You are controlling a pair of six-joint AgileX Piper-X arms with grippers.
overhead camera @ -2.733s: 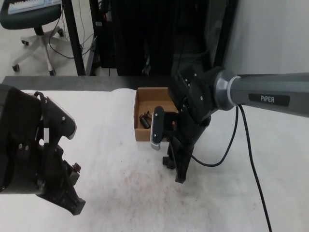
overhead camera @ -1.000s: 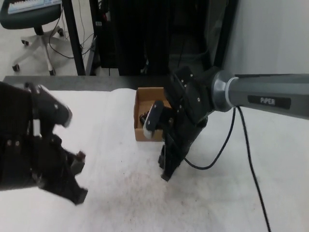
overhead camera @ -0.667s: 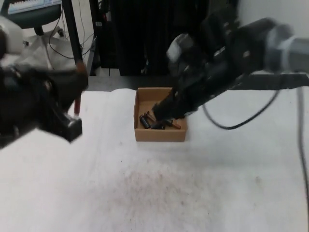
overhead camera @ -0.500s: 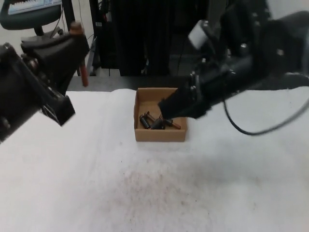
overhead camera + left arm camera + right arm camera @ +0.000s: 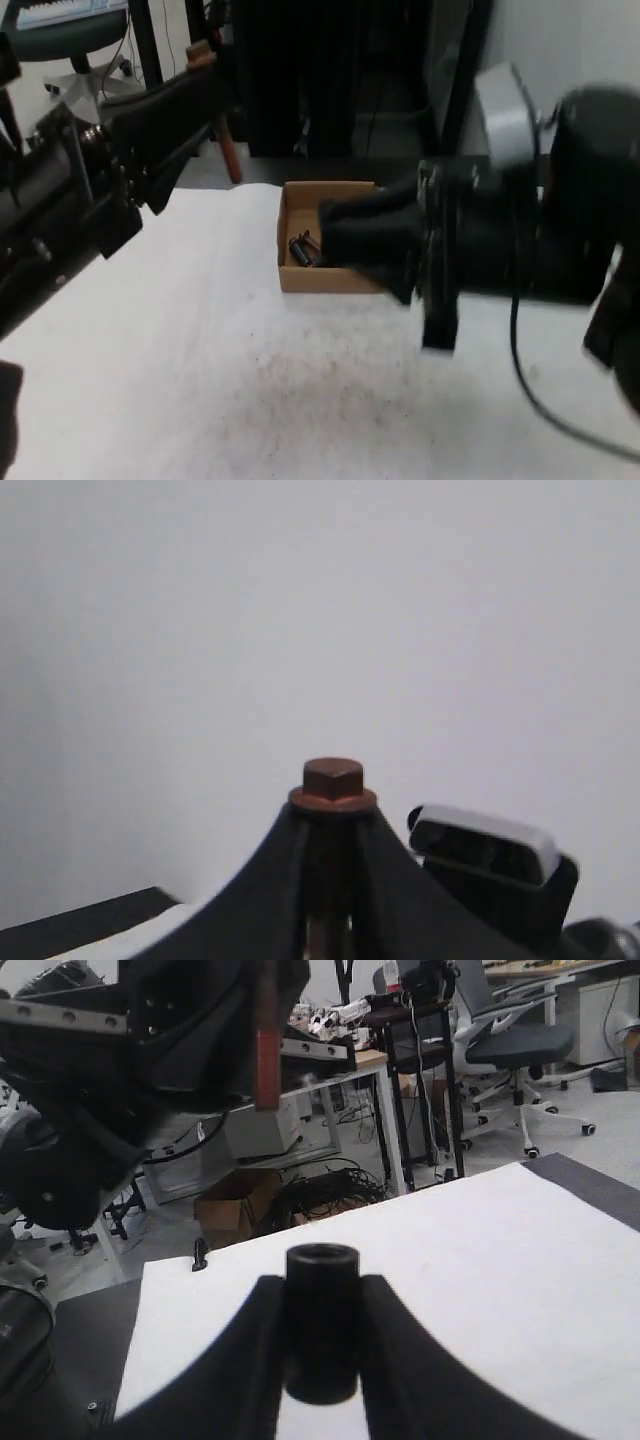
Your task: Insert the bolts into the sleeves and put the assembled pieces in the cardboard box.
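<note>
My left gripper (image 5: pixel 212 105) is raised over the bench's back left and is shut on a copper bolt (image 5: pixel 226 140). Its hex head (image 5: pixel 333 780) pokes out between the fingers and its shaft points down. My right gripper (image 5: pixel 345 235) hovers by the cardboard box (image 5: pixel 300 277) and points toward the left arm. It is shut on a black sleeve (image 5: pixel 322 1320), which stands upright with its bore open at the top. In the right wrist view the bolt (image 5: pixel 266 1040) hangs from the left gripper, beyond and above the sleeve. Bolt and sleeve are apart.
The box holds several dark assembled pieces (image 5: pixel 303 248). White padding (image 5: pixel 250 400) covers the bench. Black frames and desks stand behind the bench, and an office chair (image 5: pixel 70 40) is at the far left.
Both arms rose from the bench surface. The left one swung up and right with the bolt. The right one lifted with the sleeve and turned to face the left arm.
</note>
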